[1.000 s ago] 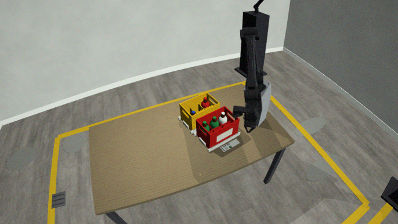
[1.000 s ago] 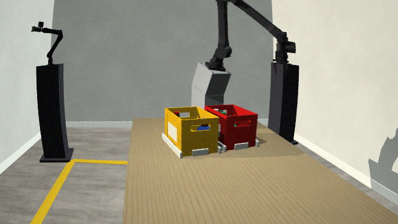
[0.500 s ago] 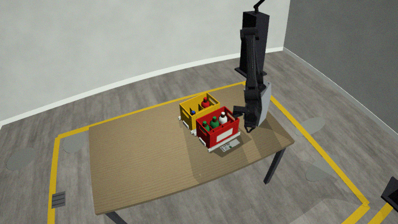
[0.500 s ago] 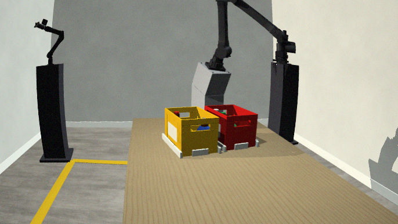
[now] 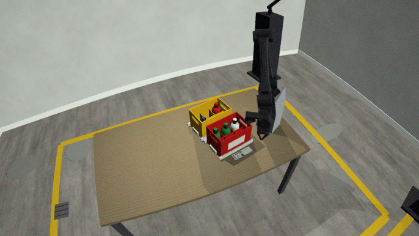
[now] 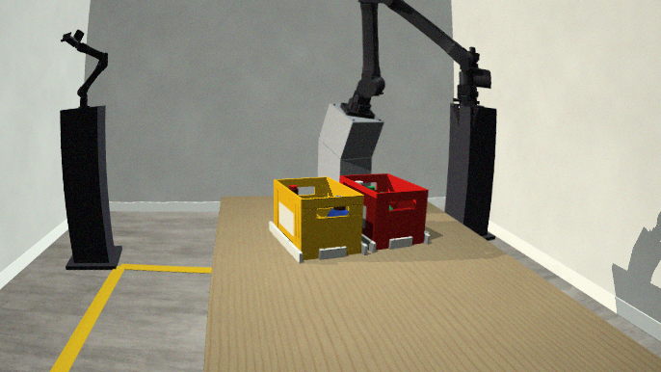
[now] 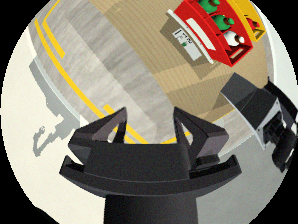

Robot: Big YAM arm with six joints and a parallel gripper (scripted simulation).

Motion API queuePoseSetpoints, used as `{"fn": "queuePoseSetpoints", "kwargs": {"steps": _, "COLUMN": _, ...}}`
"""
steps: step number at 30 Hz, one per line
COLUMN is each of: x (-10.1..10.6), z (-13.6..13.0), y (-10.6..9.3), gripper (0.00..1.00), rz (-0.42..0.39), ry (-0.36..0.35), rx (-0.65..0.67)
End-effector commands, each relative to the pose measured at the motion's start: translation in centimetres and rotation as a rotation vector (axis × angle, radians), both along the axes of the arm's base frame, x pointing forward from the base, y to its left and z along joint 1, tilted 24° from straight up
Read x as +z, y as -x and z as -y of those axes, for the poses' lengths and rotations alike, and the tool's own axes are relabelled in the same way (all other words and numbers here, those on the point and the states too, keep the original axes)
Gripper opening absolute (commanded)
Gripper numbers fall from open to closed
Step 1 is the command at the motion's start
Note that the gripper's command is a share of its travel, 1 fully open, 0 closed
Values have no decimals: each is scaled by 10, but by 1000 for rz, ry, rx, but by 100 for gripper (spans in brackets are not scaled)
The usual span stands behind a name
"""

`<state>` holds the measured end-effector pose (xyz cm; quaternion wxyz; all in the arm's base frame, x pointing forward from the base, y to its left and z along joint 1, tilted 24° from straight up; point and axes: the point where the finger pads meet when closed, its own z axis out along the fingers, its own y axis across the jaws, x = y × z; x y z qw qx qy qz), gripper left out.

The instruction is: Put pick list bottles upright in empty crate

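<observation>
1. Two green bottles (image 5: 225,130) (image 7: 222,22) and a white one (image 5: 234,125) (image 7: 232,38) stand in the red crate (image 5: 225,150) (image 6: 400,226) (image 7: 231,59), beside the pick list (image 5: 248,151) (image 7: 192,50); its small print could cause a miscount.
2. The yellow crate (image 5: 198,128) (image 6: 330,241) (image 7: 259,35) sits close by; a low sweep could shove either.
3. The gripper (image 5: 262,137) (image 7: 150,109) is a bit over half open, holding nothing.
</observation>
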<state>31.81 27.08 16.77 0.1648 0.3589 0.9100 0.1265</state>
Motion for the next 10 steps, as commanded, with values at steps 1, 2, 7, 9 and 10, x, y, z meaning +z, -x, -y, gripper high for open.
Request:
{"fn": "queuePoseSetpoints", "kwargs": {"steps": 1, "x": 1, "z": -1, "y": -11, "gripper": 61, "rz": 11, "ry": -9, "rx": -10}}
{"fn": "queuePoseSetpoints", "kwargs": {"steps": 2, "x": 1, "z": 0, "y": -11, "gripper": 61, "rz": 10, "ry": -8, "rx": -10}}
{"fn": "queuePoseSetpoints", "kwargs": {"steps": 7, "x": 0, "z": 0, "y": -10, "gripper": 61, "rz": 9, "ry": -7, "rx": -10}}
{"fn": "queuePoseSetpoints", "kwargs": {"steps": 9, "x": 0, "z": 0, "y": -10, "gripper": 61, "rz": 9, "ry": -7, "rx": -10}}
{"fn": "queuePoseSetpoints", "kwargs": {"steps": 10, "x": 0, "z": 0, "y": -10, "gripper": 61, "rz": 9, "ry": -7, "rx": -10}}
